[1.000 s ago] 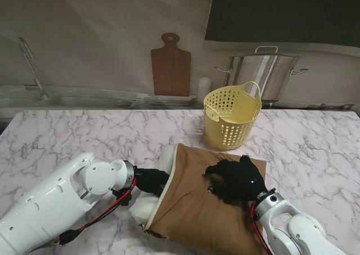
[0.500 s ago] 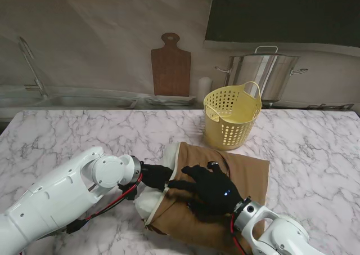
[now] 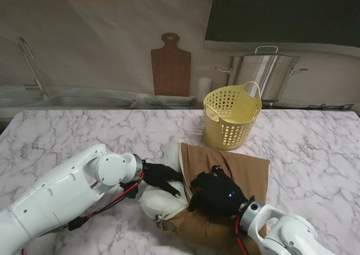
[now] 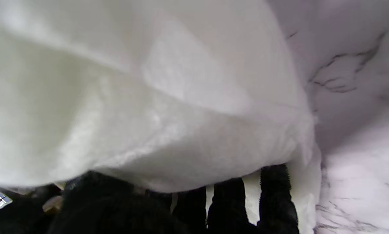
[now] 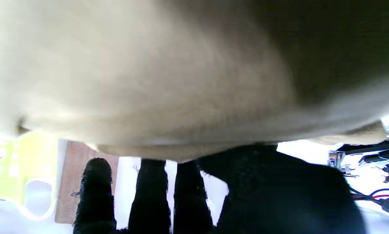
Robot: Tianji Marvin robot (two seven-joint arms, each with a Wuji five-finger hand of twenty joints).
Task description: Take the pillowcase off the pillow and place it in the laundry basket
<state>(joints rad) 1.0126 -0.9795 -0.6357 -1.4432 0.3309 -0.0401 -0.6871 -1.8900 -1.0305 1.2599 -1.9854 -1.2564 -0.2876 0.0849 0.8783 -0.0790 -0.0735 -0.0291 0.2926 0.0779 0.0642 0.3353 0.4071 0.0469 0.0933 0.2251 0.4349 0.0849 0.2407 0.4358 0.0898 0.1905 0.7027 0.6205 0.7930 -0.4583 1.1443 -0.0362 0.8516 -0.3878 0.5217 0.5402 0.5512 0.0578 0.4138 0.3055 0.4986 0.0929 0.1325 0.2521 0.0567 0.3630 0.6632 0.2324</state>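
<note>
The left hand rests open against the exposed white pillow. The right hand is part open on bunched brown pillowcase. The pillowcase covers the pillow's far part beyond both hands. The basket stands well beyond the fingers.

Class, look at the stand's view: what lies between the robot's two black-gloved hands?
In the stand's view, the exposed white pillow and the brown pillowcase's open edge lie between the left hand and right hand.
</note>
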